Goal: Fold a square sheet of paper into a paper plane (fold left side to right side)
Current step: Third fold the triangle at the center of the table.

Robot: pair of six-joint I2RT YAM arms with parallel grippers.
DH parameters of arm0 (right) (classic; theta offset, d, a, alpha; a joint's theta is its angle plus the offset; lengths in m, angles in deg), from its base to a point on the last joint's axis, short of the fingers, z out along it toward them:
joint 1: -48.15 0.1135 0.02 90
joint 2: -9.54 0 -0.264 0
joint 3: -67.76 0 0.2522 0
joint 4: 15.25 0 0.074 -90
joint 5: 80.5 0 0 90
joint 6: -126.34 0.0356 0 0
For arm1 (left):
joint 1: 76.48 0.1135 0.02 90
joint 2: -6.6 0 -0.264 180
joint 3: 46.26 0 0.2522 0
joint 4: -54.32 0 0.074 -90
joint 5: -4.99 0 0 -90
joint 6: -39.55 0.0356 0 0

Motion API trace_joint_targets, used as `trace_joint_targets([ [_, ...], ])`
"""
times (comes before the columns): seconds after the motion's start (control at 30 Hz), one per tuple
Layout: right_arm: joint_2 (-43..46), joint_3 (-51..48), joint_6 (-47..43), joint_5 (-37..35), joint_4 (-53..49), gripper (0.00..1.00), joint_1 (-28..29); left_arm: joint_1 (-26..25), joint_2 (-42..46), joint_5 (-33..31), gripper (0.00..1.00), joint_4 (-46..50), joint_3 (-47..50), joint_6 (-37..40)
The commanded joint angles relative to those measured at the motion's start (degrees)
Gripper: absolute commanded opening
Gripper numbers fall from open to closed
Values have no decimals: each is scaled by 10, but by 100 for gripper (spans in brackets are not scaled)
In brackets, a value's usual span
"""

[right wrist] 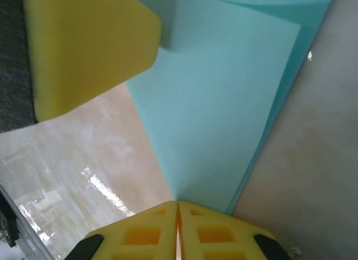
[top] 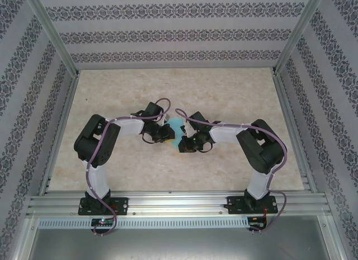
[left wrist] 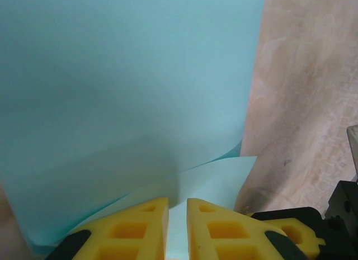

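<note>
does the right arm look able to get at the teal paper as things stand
Yes, it seems so: the right end effector is shut on what looks like a corner of the square sheet of paper, with nothing between them.

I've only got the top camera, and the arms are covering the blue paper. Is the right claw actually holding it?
Observer: Yes. In the right wrist view the right claw is shut, and the square sheet of paper tapers into the seam between its yellow fingers.
Operator: And the left claw?
Observer: The left claw shows a narrow gap with paper in it. I can't tell whether it grips.
Operator: Is the sheet lying flat?
Observer: No. The left wrist view shows one layer curling over another, not creased down.
</note>
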Motion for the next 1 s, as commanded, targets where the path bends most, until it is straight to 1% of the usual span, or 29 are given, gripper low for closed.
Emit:
trace_joint_targets([
  [0.0,-13,-22,-1,-45,-33,9,3,-5,35,-28,18,28,15,-5],
  [0.1,-14,-22,0,-47,-34,8,5,-15,50,-25,15,26,22,-13],
  [0.23,-17,-16,-1,-50,-39,7,9,-38,55,-17,14,2,32,-37],
  [0.5,-19,-16,1,-53,-40,7,14,-76,38,-32,12,-26,27,-70],
  [0.73,-18,-16,2,-55,-40,7,16,-82,19,-49,11,-39,46,-85],
  [0.9,-20,-16,3,-58,-45,7,16,-80,3,-88,11,-30,58,-82],
  [0.97,-21,-16,3,-58,-46,7,16,-78,-6,-89,11,-40,61,-86],
])
